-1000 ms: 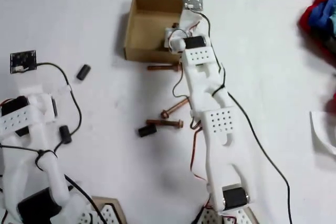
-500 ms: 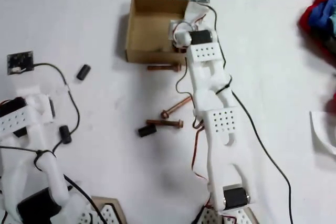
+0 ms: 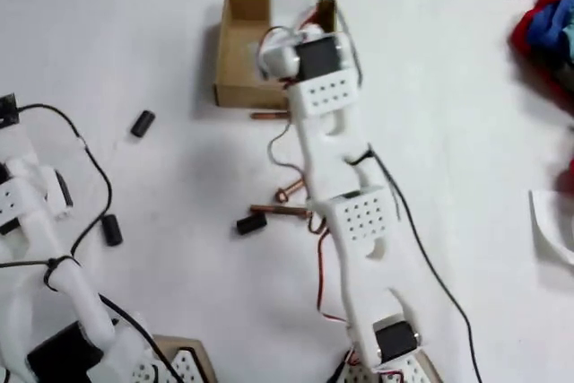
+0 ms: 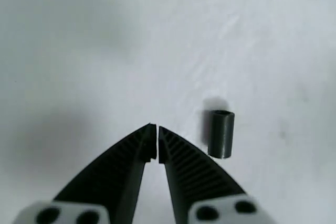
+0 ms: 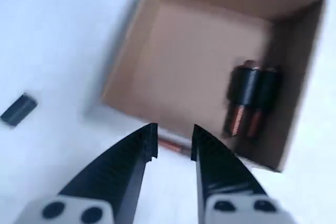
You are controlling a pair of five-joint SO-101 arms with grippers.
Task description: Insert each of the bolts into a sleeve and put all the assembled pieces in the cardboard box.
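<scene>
The right arm [image 3: 345, 213] runs from 6 o'clock over the cardboard box [image 3: 240, 53] at 12, blocking its 3 o'clock half; its 9 o'clock side stands open. Bolts [image 3: 280, 210] crowd the arm's 9 o'clock flank. Farther toward 9, three scattered sleeves [image 3: 143, 123] and a cable [image 3: 107, 182] break the table [image 3: 179, 293].

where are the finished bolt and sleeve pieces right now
In the right wrist view, the two assembled pieces lie side by side inside the cardboard box, close to one wall, beyond the open right gripper.
</scene>
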